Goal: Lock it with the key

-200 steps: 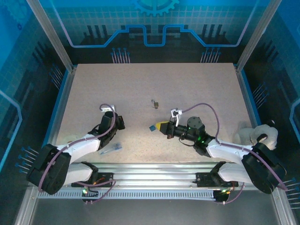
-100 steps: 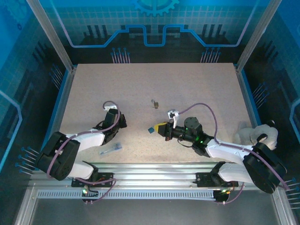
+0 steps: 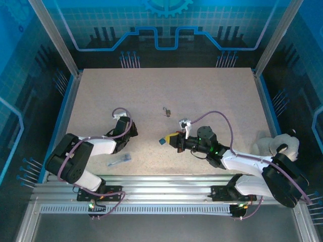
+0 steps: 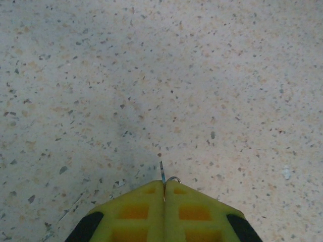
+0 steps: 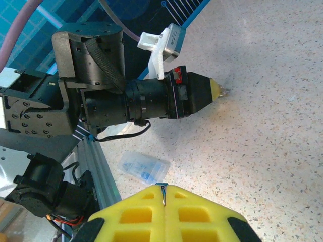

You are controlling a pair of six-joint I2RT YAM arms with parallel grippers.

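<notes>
Two claws were pressed shut above the speckled beige tabletop (image 3: 212, 96): my right claw (image 3: 170, 138) pinched the metal shackle of a small blue-teal padlock, which poked from its yellow tips towards my left claw (image 3: 132, 132). That one clamped a thin metal sliver with a small wire loop (image 4: 163, 175); what it was I could not tell. The small brass-coloured padlock (image 3: 167, 111) lay beyond the blue-teal one, apart from both.
</notes>
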